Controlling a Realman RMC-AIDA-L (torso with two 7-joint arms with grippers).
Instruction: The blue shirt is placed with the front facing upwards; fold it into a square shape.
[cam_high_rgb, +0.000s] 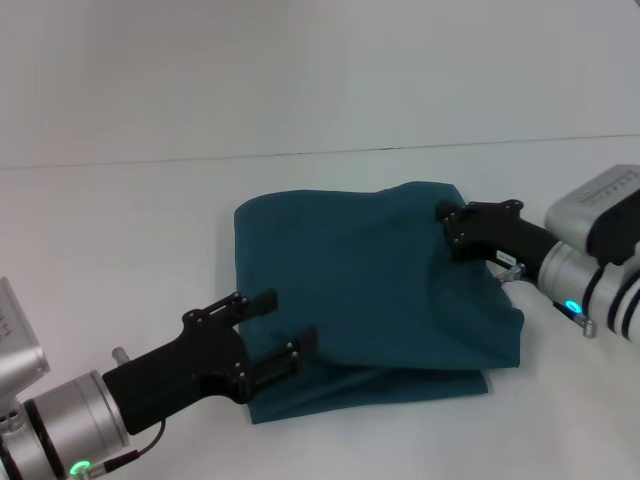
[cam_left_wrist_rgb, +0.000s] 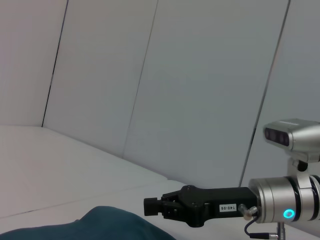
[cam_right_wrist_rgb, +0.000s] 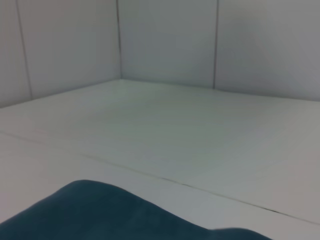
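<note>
The blue shirt (cam_high_rgb: 370, 290) lies folded into a rough rectangle in the middle of the white table, plain teal side up, with a raised hump at its far right corner. My left gripper (cam_high_rgb: 282, 324) is open at the shirt's near left corner, fingers just over the cloth edge and holding nothing. My right gripper (cam_high_rgb: 453, 231) stands shut against the far right edge; I cannot tell whether cloth lies between its fingers. The left wrist view shows the shirt's hump (cam_left_wrist_rgb: 107, 222) with the right gripper (cam_left_wrist_rgb: 150, 206) just beyond it. A shirt edge (cam_right_wrist_rgb: 115, 215) fills the right wrist view's bottom.
The white table (cam_high_rgb: 120, 230) runs out on all sides of the shirt, with a seam line (cam_high_rgb: 300, 153) behind it. Pale wall panels (cam_left_wrist_rgb: 150, 75) stand at the back.
</note>
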